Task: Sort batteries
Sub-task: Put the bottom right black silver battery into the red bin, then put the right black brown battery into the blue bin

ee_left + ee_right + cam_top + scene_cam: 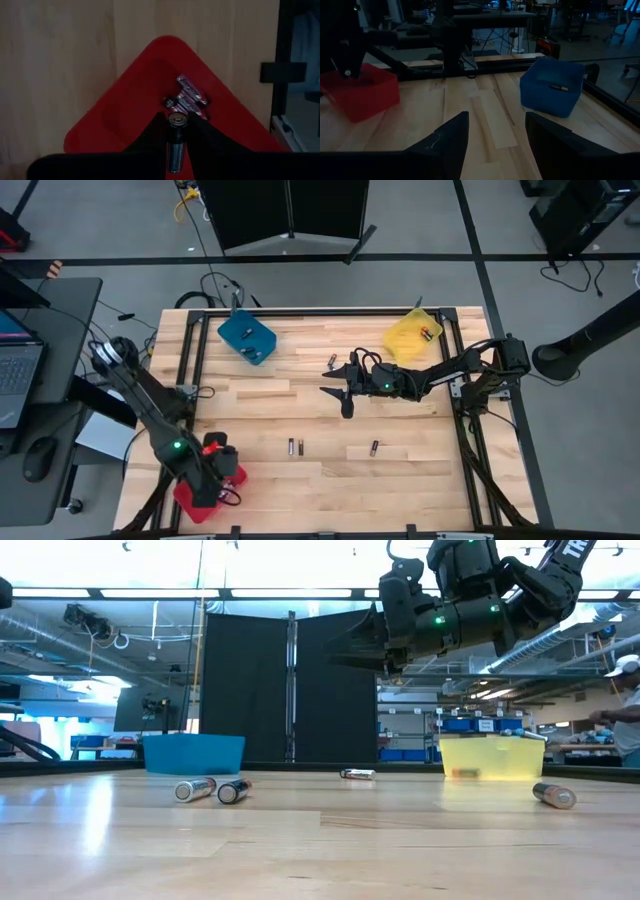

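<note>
- Wooden table [400,470] carries four loose batteries [295,447].
- Left gripper [176,134], above the red tray [125,120], pinches a battery [176,142].
- Right gripper [496,131], fingers wide and empty, hangs above mid-table.

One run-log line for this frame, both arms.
left gripper: shut on battery, over red tray | right gripper: open, empty, above mid-table | loose batteries on table
</note>
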